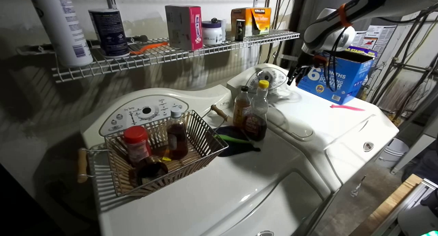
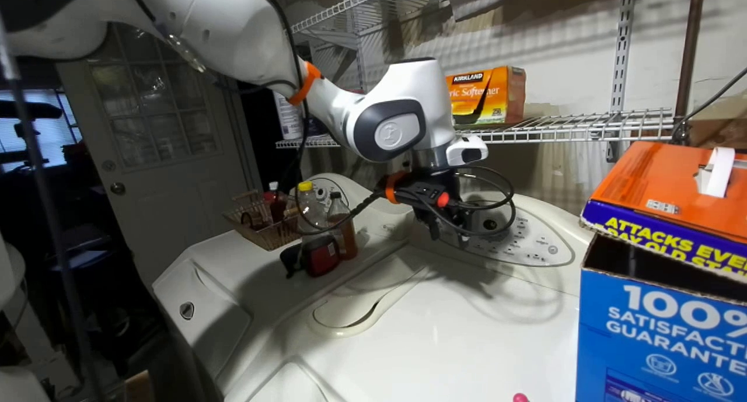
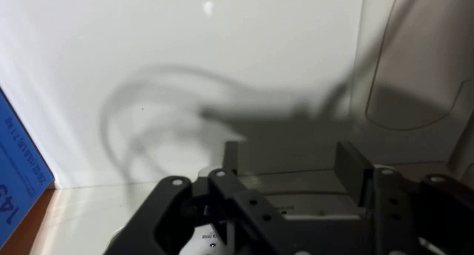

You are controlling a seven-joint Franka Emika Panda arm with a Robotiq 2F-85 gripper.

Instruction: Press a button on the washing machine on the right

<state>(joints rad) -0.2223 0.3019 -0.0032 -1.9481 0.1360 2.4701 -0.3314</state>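
The washing machine is white, with a smooth lid (image 1: 328, 116) that also shows in an exterior view (image 2: 467, 326) and fills much of the wrist view (image 3: 207, 44). Its oval console (image 2: 534, 247) has a round dial knob (image 2: 491, 223) and small buttons; the console also shows in an exterior view (image 1: 279, 79). My gripper (image 3: 285, 151) is open, with nothing between its fingers. In both exterior views the gripper (image 1: 293, 81) (image 2: 448, 231) points down close to the console. In the wrist view its fingers and linkage hide much of the console. No fingertip touches it.
A blue detergent box (image 1: 335, 75) stands on the washer's lid, with a pink object (image 1: 347, 107) nearby. The dryer (image 1: 205, 201) beside it holds a wire basket (image 1: 202, 160) and two bottles (image 1: 258, 119) (image 1: 241, 104). A wire shelf (image 1: 147, 63) with boxes runs above.
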